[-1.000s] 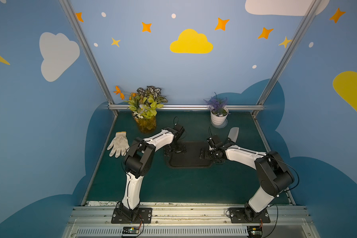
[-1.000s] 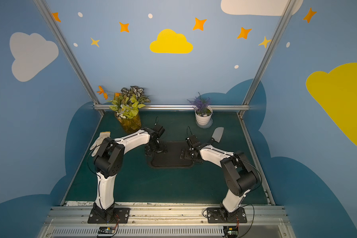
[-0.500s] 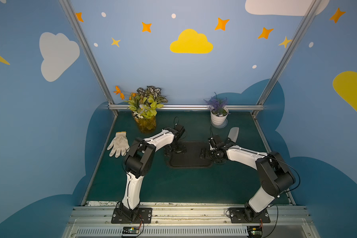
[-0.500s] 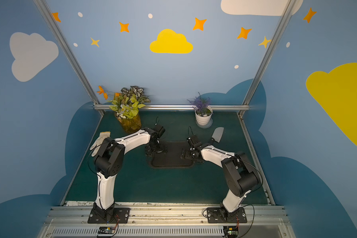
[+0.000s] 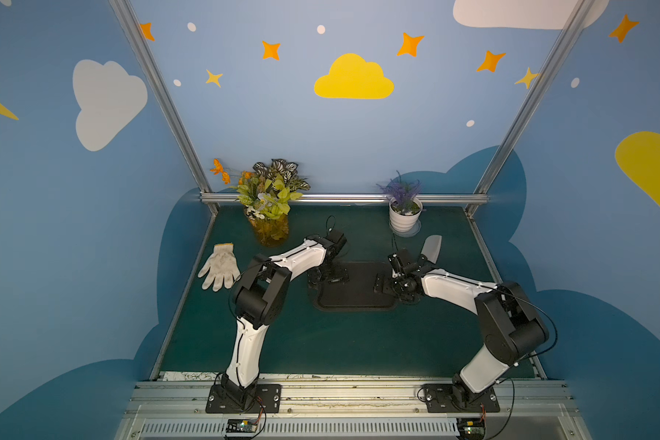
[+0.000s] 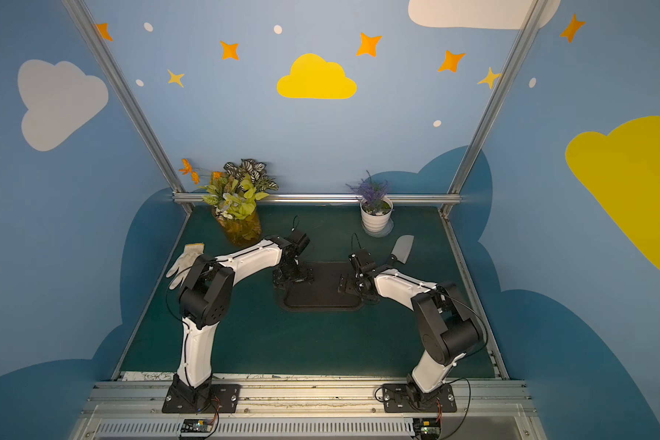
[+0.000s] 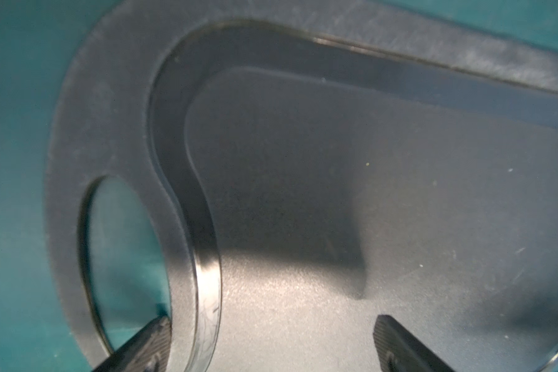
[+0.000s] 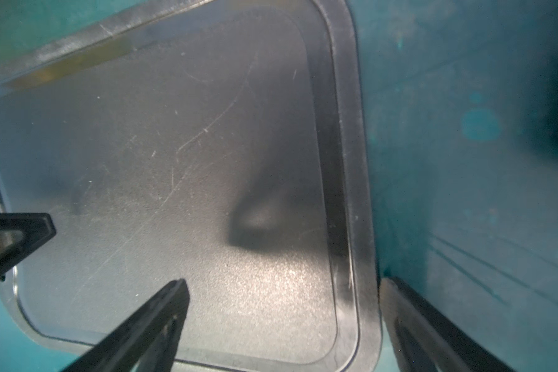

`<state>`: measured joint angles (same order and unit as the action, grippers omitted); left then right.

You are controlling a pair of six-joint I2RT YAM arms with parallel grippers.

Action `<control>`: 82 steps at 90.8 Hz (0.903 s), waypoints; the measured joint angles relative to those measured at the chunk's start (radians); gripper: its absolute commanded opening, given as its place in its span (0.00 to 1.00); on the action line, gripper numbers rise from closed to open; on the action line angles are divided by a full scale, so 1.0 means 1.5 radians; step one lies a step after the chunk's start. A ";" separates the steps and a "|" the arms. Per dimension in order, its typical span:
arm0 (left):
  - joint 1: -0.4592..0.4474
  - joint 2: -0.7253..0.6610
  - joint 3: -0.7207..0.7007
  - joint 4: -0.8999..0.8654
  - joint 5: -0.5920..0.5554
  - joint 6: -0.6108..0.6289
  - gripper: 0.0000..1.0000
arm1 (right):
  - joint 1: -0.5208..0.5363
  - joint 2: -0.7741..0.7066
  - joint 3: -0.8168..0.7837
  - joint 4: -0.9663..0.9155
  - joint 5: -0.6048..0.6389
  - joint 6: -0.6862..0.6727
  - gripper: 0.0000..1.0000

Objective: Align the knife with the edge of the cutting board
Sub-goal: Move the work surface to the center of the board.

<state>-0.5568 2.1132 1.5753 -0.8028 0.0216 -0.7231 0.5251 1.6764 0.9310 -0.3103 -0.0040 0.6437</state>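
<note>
The black cutting board [image 5: 353, 285] lies flat mid-table, seen in both top views [image 6: 321, 289]. The knife [image 5: 431, 247] lies on the green mat off the board's far right corner, angled to the board's edges; its grey blade [image 6: 402, 247] shows and its handle is mostly hidden behind my right wrist. My left gripper [image 5: 326, 276] is open at the board's left end: in the left wrist view [image 7: 271, 335] one finger [image 7: 149, 341] sits in the oval handle hole. My right gripper [image 5: 387, 284] is open, straddling the board's right rim [image 8: 351, 193]. Neither holds anything.
A white work glove [image 5: 220, 264] lies at the left of the mat. A vase of flowers [image 5: 269, 213] and a white pot with a purple plant [image 5: 404, 217] stand along the back rail. Blue walls and metal posts close in the sides.
My right arm has edged slightly to the right. The board and the left arm have also shifted slightly to the right; the knife has not visibly moved, and both grippers stay open.
</note>
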 measured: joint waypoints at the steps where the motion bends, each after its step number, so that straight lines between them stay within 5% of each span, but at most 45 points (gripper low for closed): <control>1: 0.000 0.000 0.000 0.000 0.000 0.000 1.00 | 0.000 0.000 0.000 0.000 0.000 -0.001 0.98; 82: 0.012 -0.006 -0.008 0.008 0.019 -0.002 1.00 | -0.008 -0.004 -0.004 -0.006 0.014 -0.003 0.98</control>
<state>-0.5388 2.1040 1.5627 -0.7914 0.0494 -0.7258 0.5137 1.6711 0.9257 -0.3187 0.0177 0.6392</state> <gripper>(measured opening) 0.998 0.976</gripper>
